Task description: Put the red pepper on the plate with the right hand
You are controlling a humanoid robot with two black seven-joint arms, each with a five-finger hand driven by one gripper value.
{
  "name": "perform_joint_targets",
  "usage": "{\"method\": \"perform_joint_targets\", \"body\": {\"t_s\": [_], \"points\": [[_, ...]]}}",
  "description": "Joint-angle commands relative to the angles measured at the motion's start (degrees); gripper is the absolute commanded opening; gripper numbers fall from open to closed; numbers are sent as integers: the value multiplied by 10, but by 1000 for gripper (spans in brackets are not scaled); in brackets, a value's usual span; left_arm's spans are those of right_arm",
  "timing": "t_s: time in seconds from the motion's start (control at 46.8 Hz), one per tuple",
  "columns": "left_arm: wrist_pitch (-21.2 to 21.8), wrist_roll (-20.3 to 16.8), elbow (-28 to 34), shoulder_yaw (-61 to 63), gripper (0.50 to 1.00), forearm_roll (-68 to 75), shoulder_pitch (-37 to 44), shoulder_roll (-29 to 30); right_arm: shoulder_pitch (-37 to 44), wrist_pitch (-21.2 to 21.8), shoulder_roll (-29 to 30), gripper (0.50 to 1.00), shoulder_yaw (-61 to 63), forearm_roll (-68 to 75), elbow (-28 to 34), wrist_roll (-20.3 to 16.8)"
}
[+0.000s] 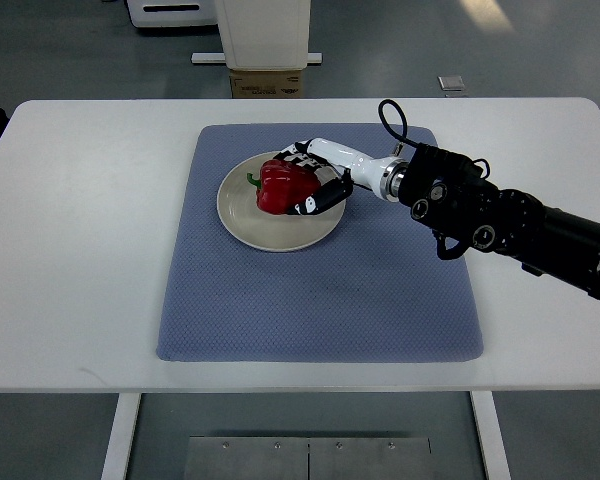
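A red bell pepper with a green stem lies on a round cream plate at the back middle of the mat. My right hand reaches in from the right and its white and black fingers are curled around the pepper's right side, over the plate. Whether the pepper rests on the plate or hangs just above it cannot be told. The left arm does not show.
The plate sits on a blue-grey mat on a white table. My black right forearm crosses the mat's right edge. A cardboard box and a white stand are behind the table.
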Motion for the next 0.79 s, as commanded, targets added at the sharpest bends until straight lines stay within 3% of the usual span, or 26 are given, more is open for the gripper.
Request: {"method": "perform_joint_targets", "body": {"t_s": [0.0,0.555,0.769], "points": [[0,0,0,0,1000,0,0,0,0,1,0,983,1,0,0,1],[0,0,0,0,1000,0,0,0,4,1,-1,1000,58,2,1,0],[0,0,0,0,1000,0,0,0,2,1,-42,1000,97,4,-1,0]]}}
